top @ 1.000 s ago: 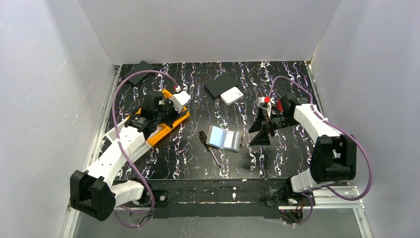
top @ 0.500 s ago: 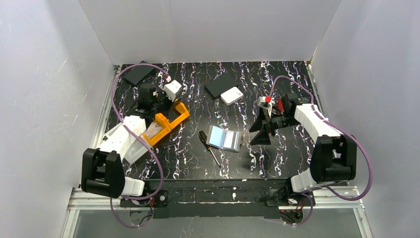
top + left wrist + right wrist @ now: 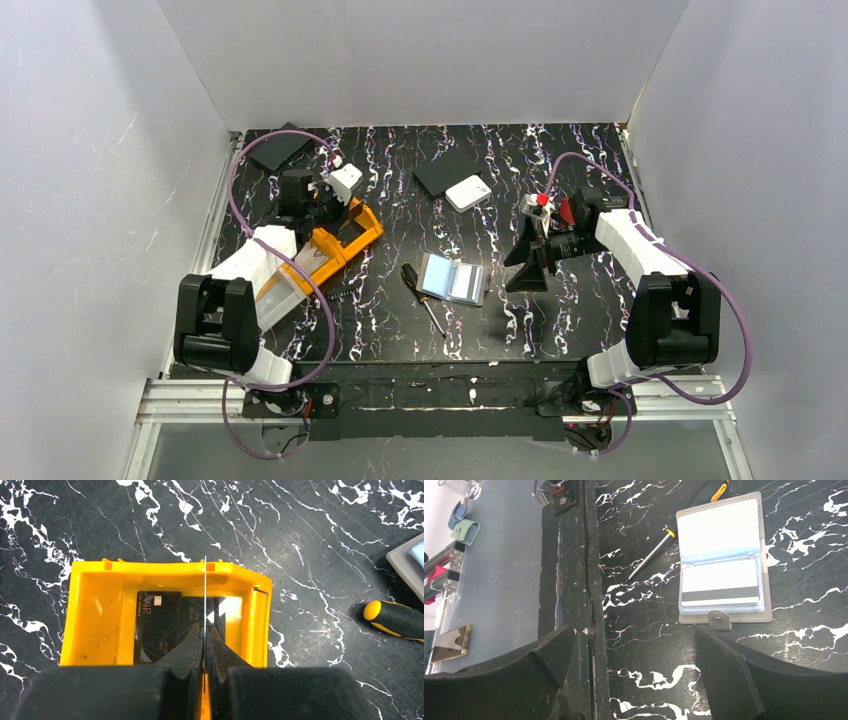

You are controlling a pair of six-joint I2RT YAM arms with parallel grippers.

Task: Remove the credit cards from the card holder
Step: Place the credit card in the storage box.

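The card holder (image 3: 452, 279) lies open on the table's middle, taupe outside and pale blue-grey inside. In the right wrist view it (image 3: 764, 555) holds a pale card (image 3: 716, 527) and a greyish card with a dark stripe (image 3: 719, 587). My right gripper (image 3: 530, 265) is open and empty just right of it, jaws wide apart in its own view (image 3: 634, 630). My left gripper (image 3: 205, 635) is shut on a thin card seen edge-on (image 3: 205, 590), above a yellow tray (image 3: 95, 615). A black card (image 3: 155, 625) lies in that tray.
The yellow tray (image 3: 340, 245) sits at the left. A black-and-yellow screwdriver (image 3: 425, 295) lies just left of the card holder. A white square box (image 3: 467, 193) and flat black rectangles (image 3: 445, 170) (image 3: 278, 147) lie at the back.
My left arm has folded back and its gripper has moved lower, over the tray's back end, leaving more of the tray visible. The right arm and card holder have not moved.
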